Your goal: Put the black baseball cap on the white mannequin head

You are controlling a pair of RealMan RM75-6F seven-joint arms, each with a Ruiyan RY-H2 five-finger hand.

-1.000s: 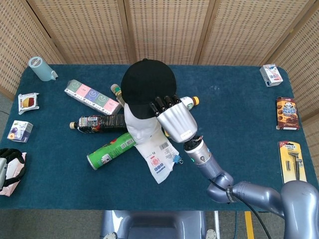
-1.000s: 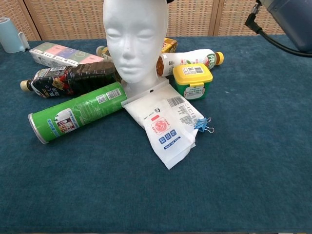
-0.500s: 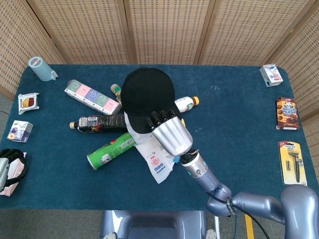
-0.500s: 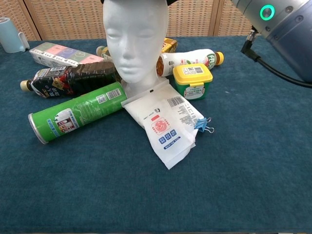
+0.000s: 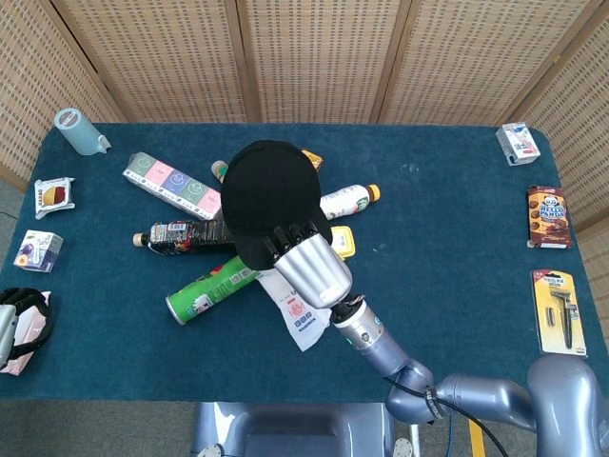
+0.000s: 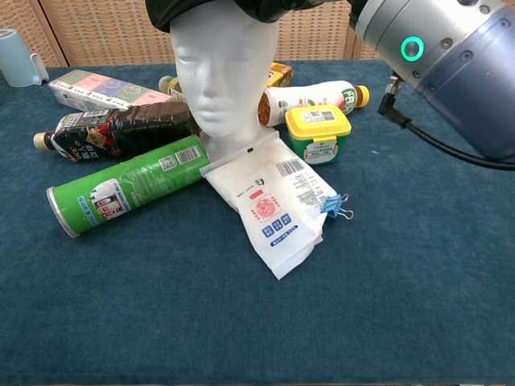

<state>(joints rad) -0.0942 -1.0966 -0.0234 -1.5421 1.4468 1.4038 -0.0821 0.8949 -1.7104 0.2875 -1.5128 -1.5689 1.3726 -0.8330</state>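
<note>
Over the white mannequin head (image 6: 216,72): right hand (image 5: 309,265) fingers (image 5: 285,238) gripping black baseball cap (image 5: 269,198) brim, likely seating it level. Left hand (image 5: 19,324) parked at bench (image 5: 457,238) edge, finger state unclear.

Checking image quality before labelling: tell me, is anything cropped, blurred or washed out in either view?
Head view: even light, sharp; black cap shows little surface detail. Chest view: cap cut by the top edge; right arm close, large, slightly soft.

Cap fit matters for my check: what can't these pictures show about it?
- Head view: the cap hides the mannequin entirely.
- Chest view: the top edge crops the cap above the mannequin brow.
- Right hand: fingertips lie on the brim; grip underneath hidden.
- Left hand: cropped, unclear.
</note>
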